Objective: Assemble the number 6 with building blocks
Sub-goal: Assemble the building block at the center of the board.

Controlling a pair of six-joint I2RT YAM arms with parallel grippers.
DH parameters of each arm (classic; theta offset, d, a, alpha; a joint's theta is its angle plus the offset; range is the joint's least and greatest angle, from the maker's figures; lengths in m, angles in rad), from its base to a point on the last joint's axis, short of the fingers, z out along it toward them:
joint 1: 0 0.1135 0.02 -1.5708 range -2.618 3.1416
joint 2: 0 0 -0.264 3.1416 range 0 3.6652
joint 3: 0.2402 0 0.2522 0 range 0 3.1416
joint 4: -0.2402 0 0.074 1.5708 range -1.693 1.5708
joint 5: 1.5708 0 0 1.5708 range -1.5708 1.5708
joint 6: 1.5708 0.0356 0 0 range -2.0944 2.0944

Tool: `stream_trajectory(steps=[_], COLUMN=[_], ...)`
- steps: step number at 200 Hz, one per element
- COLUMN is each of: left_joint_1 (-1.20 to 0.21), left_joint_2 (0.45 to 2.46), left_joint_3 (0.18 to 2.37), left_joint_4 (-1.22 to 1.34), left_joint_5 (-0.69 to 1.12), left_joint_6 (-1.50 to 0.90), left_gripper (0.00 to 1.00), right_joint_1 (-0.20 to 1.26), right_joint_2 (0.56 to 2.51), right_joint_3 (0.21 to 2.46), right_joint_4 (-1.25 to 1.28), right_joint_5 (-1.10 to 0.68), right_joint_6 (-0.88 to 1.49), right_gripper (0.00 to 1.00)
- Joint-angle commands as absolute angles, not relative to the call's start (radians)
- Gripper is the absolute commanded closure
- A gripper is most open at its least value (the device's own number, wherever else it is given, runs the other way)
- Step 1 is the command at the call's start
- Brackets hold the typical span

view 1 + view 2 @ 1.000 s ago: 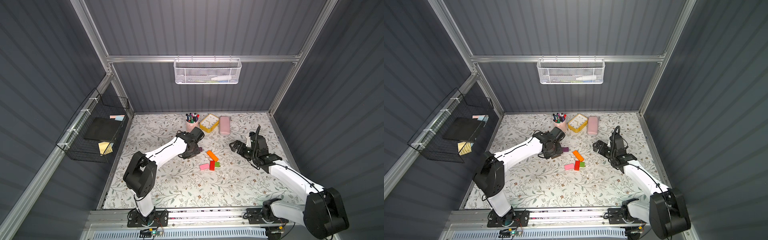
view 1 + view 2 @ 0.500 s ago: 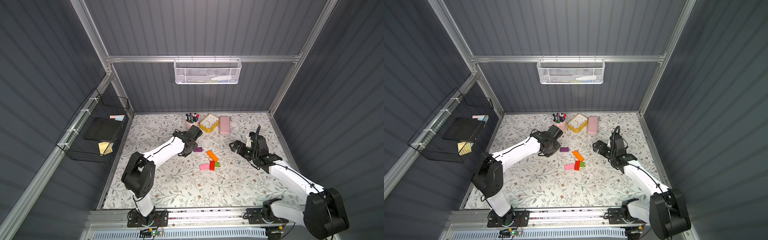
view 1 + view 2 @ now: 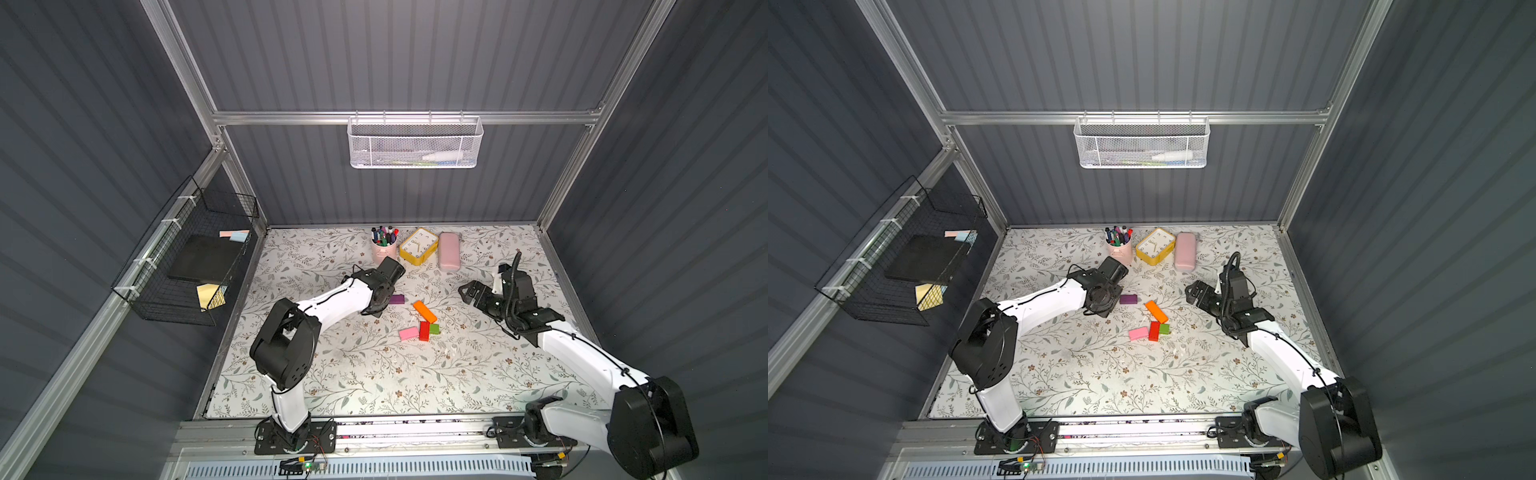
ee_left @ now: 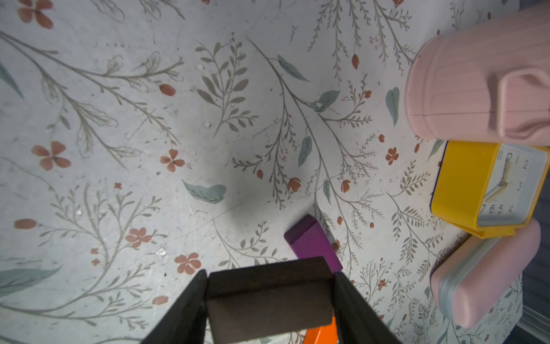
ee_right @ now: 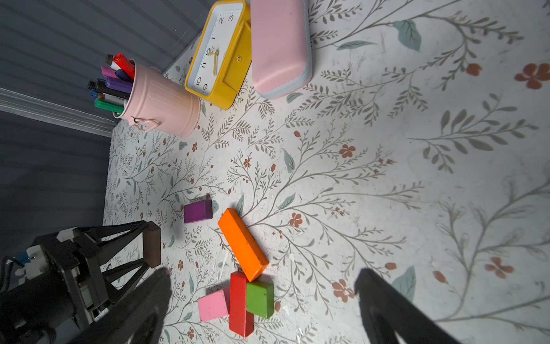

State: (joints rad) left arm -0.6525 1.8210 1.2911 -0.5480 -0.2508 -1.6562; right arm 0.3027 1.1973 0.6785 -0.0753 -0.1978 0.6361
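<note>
Building blocks (image 3: 1156, 311), rigid, light and smooth-faced, look best pinched across flat sides. The left hand (image 5: 147, 244) clamps the dark brown block (image 4: 269, 300) above the worktop (image 3: 332, 374), left of the purple block (image 3: 396, 299), orange bar (image 3: 424, 311) and clustered pink block (image 3: 408, 333), red block (image 3: 424, 331) and green cube (image 3: 434, 329). The right hand (image 3: 468, 289) gapes wide, empty.

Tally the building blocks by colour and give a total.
orange block: 1
purple block: 1
brown block: 1, held in the left gripper
pink block: 1
red block: 1
green block: 1
Total: 6
</note>
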Motion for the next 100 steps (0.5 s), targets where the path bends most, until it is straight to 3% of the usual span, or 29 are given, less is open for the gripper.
stream_trajectory(steps=[1,100], left_joint_1=[-0.649,-0.638], left_joint_2=[1.840,1.881], left_joint_3=[1.318,1.356], left_joint_4=[-0.544,-0.563], left_joint_5=[-0.266,-0.269], left_joint_6=[-1.733,-1.917], left_gripper=[0.48,0.49], right_joint_1=[0.299,0.299], right_joint_2=[1.183,1.196], right_joint_3=[0.672,0.680], right_joint_4=[-0.080,-0.089], right_joint_5=[-0.192,-0.181], right_joint_6=[0.644,0.637], right_gripper=[0.02,0.02])
